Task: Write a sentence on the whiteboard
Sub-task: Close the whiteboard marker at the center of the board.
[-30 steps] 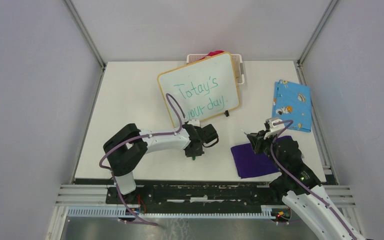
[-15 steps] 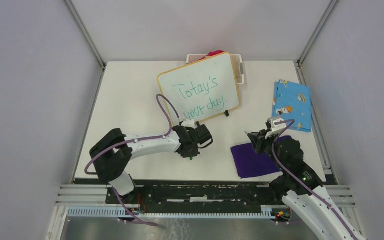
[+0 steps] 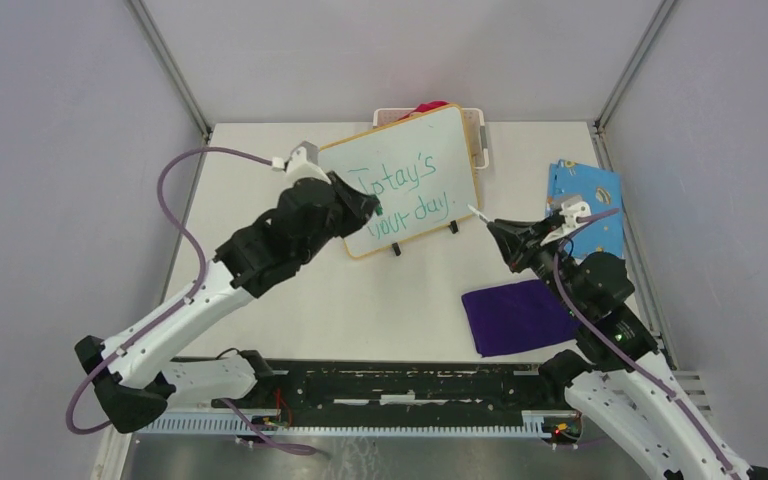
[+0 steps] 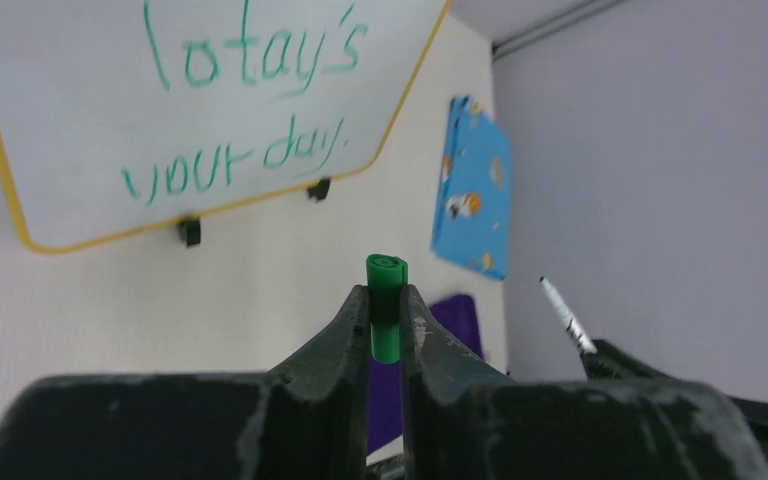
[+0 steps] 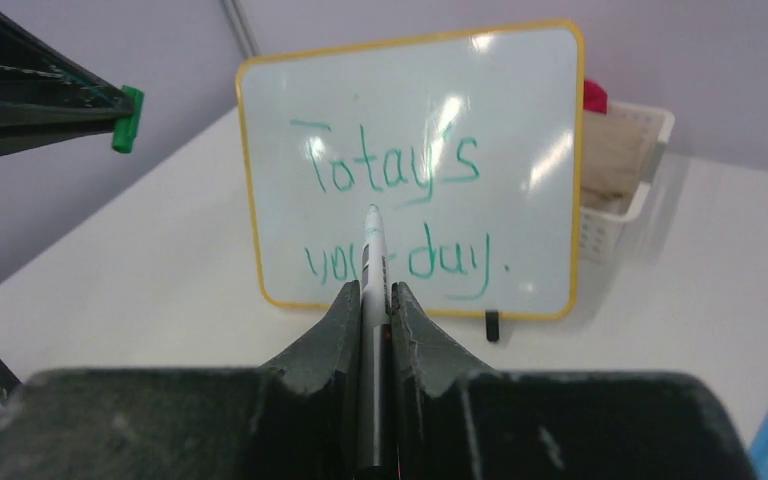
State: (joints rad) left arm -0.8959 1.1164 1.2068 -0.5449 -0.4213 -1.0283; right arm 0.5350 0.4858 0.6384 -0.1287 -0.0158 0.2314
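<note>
The whiteboard (image 3: pixel 415 185) hides most of the basket (image 3: pixel 480 135); the left gripper (image 4: pixel 384 302) pinches a green cap (image 4: pixel 386 270), the right gripper (image 5: pixel 375 292) a marker (image 5: pixel 371 240).

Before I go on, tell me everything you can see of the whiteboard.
The whiteboard is a small white rectangle with rounded corners and thin yellow-orange framing. It stands leaning back on two small black feet on the table, just in front of a white basket. Green handwriting in two lines reads about "Totay's your day." Glare streaks its glossy face. Nothing else appears to touch it.
</note>
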